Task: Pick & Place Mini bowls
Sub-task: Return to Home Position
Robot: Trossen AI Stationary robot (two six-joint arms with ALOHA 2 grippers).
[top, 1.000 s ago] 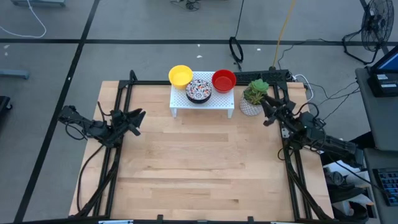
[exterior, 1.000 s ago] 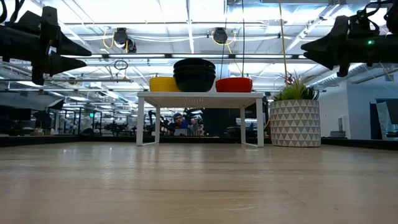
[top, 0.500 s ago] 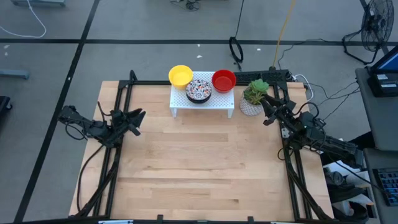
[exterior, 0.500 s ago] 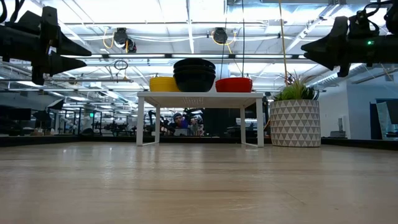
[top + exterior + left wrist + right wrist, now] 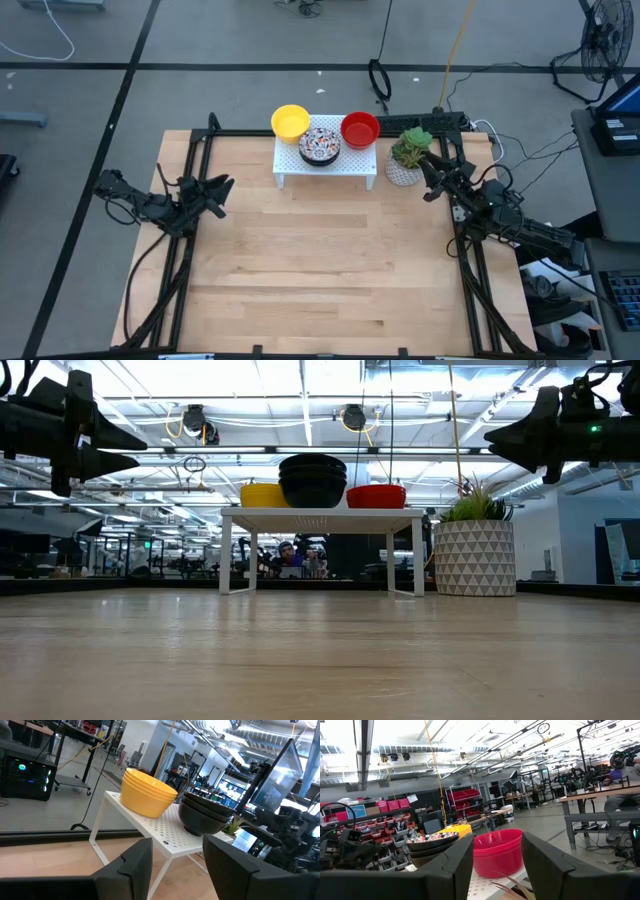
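Note:
Three stacks of mini bowls stand by their bases on the white perforated rack [image 5: 326, 166] at the table's far edge: yellow [image 5: 290, 121] on its left, mosaic [image 5: 320, 144] in the middle, red [image 5: 360, 129] on its right. The low view shows the same yellow stack [image 5: 264, 494], the dark-sided mosaic stack [image 5: 313, 479] and the red stack [image 5: 377, 495]. My left gripper [image 5: 218, 190] hovers open over the table's left edge, pointing at the rack. My right gripper [image 5: 430, 176] hovers open beside the plant pot at the right. The left wrist view shows the yellow stack [image 5: 147, 794], the right wrist view the red stack [image 5: 497, 853].
A white patterned pot with a green plant [image 5: 407, 158] stands just right of the rack, close under my right gripper. The wooden table top [image 5: 320, 270] stretches bare in front of the rack. Black frame rails run along the left and right table edges.

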